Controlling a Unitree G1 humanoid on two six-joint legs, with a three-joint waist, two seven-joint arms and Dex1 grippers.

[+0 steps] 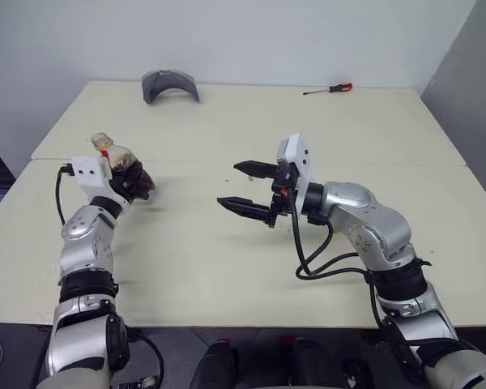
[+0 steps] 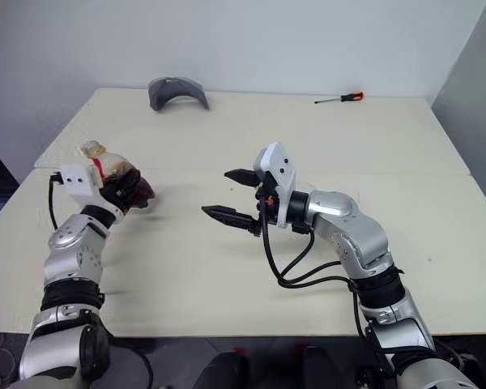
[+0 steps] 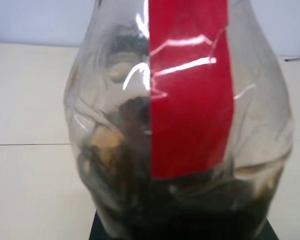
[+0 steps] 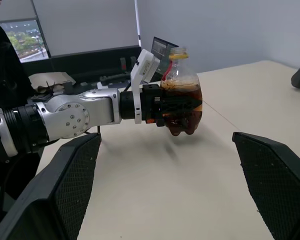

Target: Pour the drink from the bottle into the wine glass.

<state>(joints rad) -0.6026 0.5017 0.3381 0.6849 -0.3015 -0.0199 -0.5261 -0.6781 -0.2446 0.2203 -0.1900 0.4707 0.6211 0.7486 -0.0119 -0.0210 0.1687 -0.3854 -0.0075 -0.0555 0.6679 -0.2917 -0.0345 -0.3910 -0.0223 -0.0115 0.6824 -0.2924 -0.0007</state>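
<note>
Left eye view shows the left gripper (image 1: 128,183) closed around the bottle (image 1: 123,166), lifted above the table (image 1: 227,259) at its left side, upright, with the drink (image 4: 182,107) low inside. Near the middle, the right gripper (image 1: 252,188) hangs with jaws wide and empty. I see no wine glass, so the bottle should stay upright and steady for now.

Left gripper (image 4: 177,112) apparently clamped (fingers mostly hidden); right gripper (image 1: 247,188) spread, pointing left.
</note>
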